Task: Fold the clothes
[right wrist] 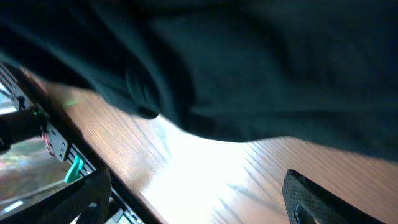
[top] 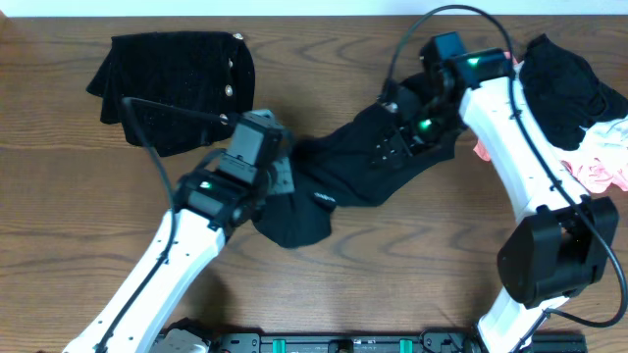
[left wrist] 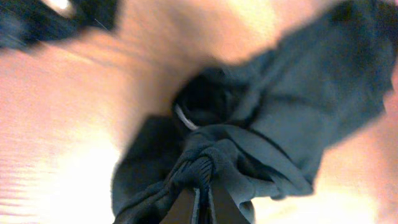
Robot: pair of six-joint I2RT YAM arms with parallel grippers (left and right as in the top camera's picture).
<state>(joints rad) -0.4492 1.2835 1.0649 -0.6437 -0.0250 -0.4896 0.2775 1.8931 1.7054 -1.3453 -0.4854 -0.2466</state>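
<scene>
A crumpled dark garment (top: pixel 343 181) lies stretched across the middle of the table. My left gripper (top: pixel 285 167) is shut on a bunched ribbed edge of the dark garment (left wrist: pixel 261 124) at its left end; the closed fingers (left wrist: pixel 200 205) pinch the cloth. My right gripper (top: pixel 417 127) is over the garment's right end with its fingers wide apart (right wrist: pixel 199 199) and nothing between them; the dark cloth (right wrist: pixel 249 68) fills the upper part of the right wrist view.
A folded black garment with snaps (top: pixel 177 83) lies at the back left. A pile of black (top: pixel 564 83) and pink (top: pixel 603 157) clothes sits at the right edge. A black rail (top: pixel 343 343) runs along the front edge.
</scene>
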